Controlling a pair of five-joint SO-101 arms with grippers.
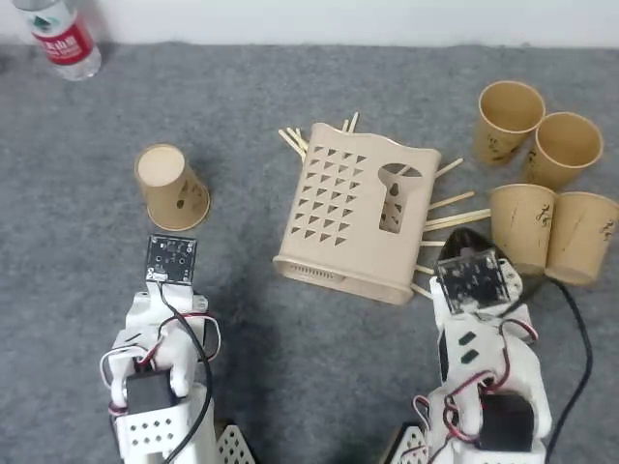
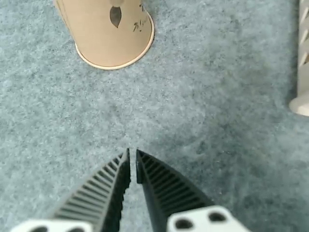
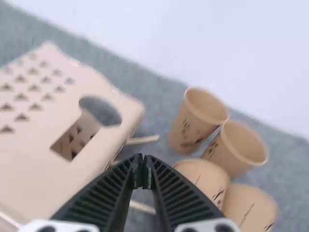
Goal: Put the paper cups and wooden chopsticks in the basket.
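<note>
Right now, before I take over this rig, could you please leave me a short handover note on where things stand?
Left gripper: shut, empty, over carpet short of the lone cup, which is rim down.
Right gripper: shut, empty, between the basket and the four cups.
Basket lies tipped over; chopsticks stick out around it.
Done: no cup is in the basket.
Left: all five cups, the chopsticks.

It looked like a robotics lab or test room, not a home: a white left arm [image 1: 155, 406] and right arm [image 1: 488, 387] stood side by side on a desk [image 1: 319, 377] covered in grey felt, a black cable [image 1: 583, 329] trailing beside them. Behind ran a bare white wall [image 1: 338, 17], with a plastic water bottle [image 1: 60, 37] standing at its foot
</note>
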